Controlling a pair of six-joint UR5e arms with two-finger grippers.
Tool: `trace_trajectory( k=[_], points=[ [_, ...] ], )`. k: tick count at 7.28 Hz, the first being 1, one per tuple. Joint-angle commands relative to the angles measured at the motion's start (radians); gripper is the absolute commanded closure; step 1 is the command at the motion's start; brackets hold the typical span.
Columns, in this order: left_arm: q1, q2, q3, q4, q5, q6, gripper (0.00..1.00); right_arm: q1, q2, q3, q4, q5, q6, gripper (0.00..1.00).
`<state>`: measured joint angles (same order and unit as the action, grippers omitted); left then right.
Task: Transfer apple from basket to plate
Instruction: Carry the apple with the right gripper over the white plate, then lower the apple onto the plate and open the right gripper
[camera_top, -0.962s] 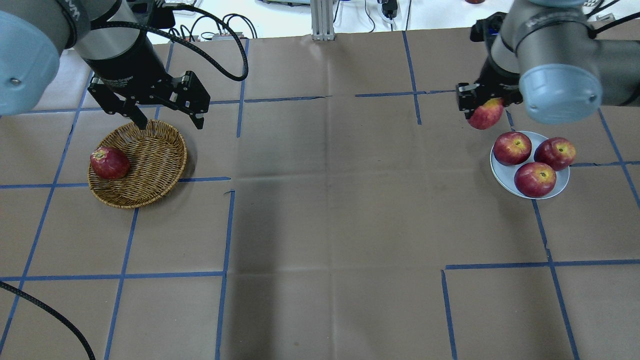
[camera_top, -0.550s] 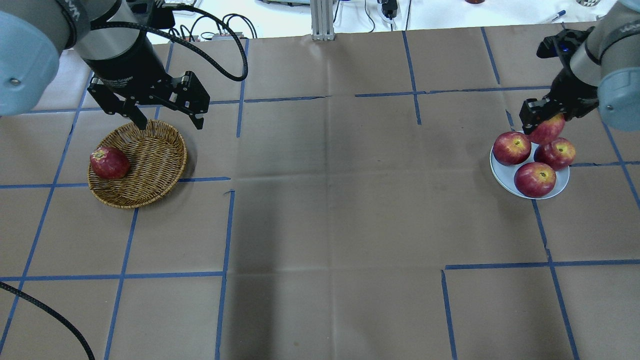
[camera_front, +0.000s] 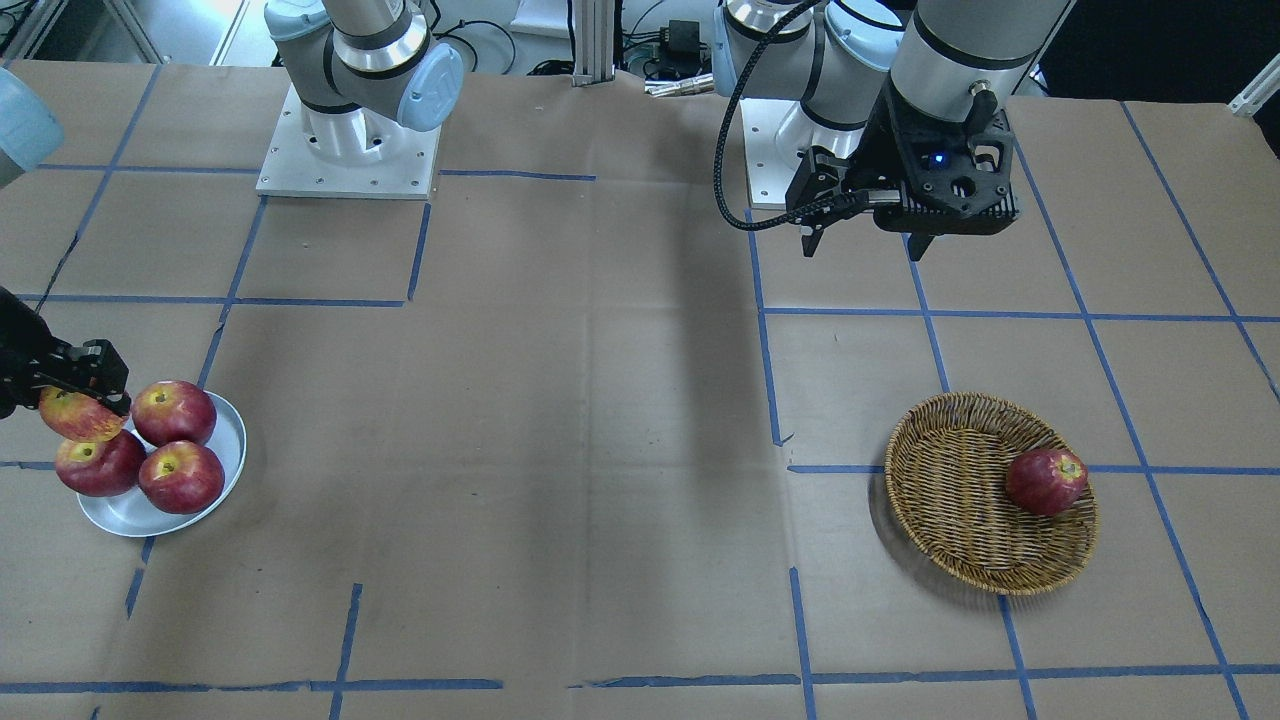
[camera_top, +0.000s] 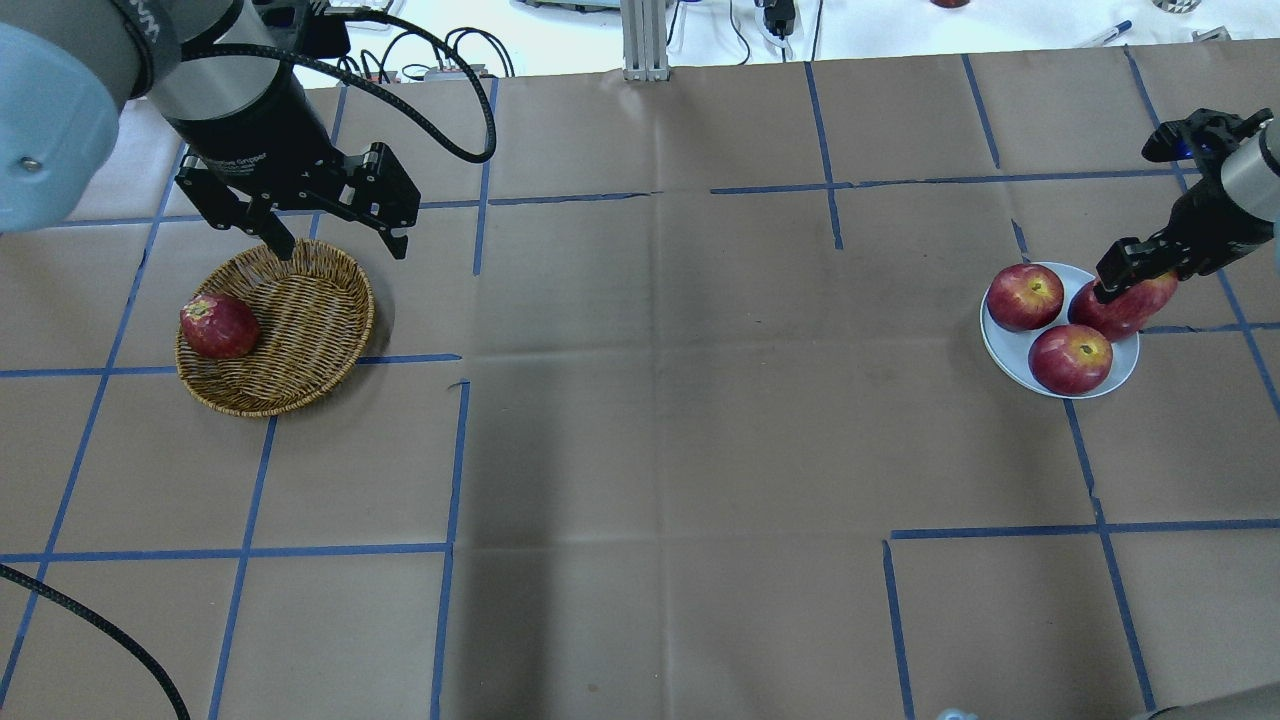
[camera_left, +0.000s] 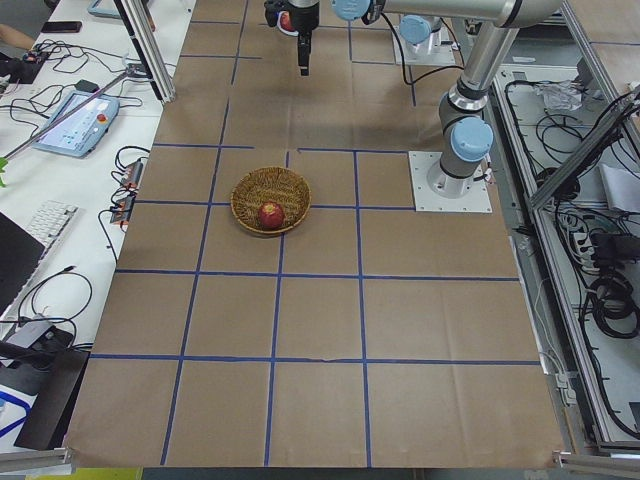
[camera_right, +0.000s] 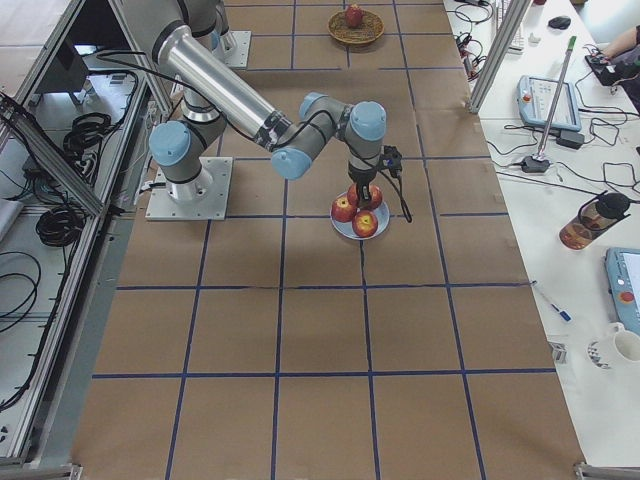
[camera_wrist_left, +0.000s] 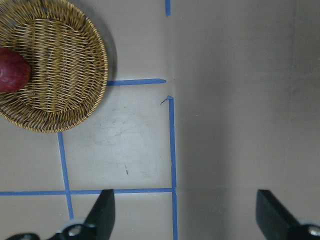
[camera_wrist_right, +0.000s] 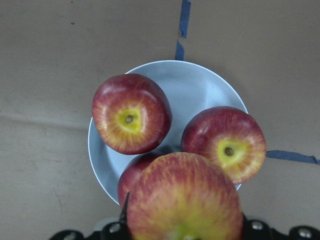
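Placing stage now. The right pincer (camera_top: 1138, 278) is clamped on the apple (camera_front: 78, 416), the pale streaked one, and holds it over the outer edge of the plate (camera_front: 228, 440). The wrist view looks straight down past the fruit onto three dark red apples (camera_wrist_right: 131, 114) that fill nearly all of that plate. The carried apple hangs directly above one of them, very close, though whether the two touch I cannot tell.

Across the counter (camera_top: 650, 400), the left pincer (camera_top: 340, 242) hovers high up, well behind the basket (camera_top: 310, 320). Its jaws are spread wide and hold nothing. One dark red apple (camera_top: 218, 326) lies in the wicker.

The carry looks done, so only the set-down remains — and that is the tricky part. There is barely any bare plate, so the next move likely calls for a shift toward the hollow between the three. Then a gentle lowering before the jaws part — let go here and the apple could roll off onto the counter.
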<state>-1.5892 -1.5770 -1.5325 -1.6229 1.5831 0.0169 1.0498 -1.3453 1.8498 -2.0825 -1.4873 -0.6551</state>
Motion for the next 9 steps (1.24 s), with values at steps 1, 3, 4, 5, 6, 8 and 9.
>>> trace_trajectory(
  k=[1, 3, 4, 5, 6, 8, 9],
  points=[
    [0.0, 0.0, 0.0, 0.0, 0.0, 0.0, 0.0, 0.009, 0.022, 0.012, -0.025, 0.002, 0.006, 0.41],
    [0.0, 0.0, 0.0, 0.0, 0.0, 0.001, 0.0, 0.045, 0.037, 0.032, -0.071, 0.001, 0.009, 0.4],
    [0.0, 0.0, 0.0, 0.0, 0.0, 0.0, 0.0, 0.058, 0.038, 0.035, -0.088, -0.004, 0.012, 0.4],
    [0.0, 0.0, 0.0, 0.0, 0.0, 0.0, 0.0, 0.058, 0.041, 0.034, -0.09, -0.002, 0.011, 0.39],
    [0.0, 0.0, 0.0, 0.0, 0.0, 0.0, 0.0, 0.056, 0.043, 0.029, -0.094, -0.002, 0.009, 0.39],
    [0.0, 0.0, 0.0, 0.0, 0.0, 0.0, 0.0, 0.056, 0.052, 0.035, -0.123, -0.016, 0.006, 0.15],
    [0.0, 0.0, 0.002, 0.0, 0.0, 0.0, 0.0, 0.056, 0.054, 0.032, -0.117, -0.018, 0.006, 0.0]
  ],
)
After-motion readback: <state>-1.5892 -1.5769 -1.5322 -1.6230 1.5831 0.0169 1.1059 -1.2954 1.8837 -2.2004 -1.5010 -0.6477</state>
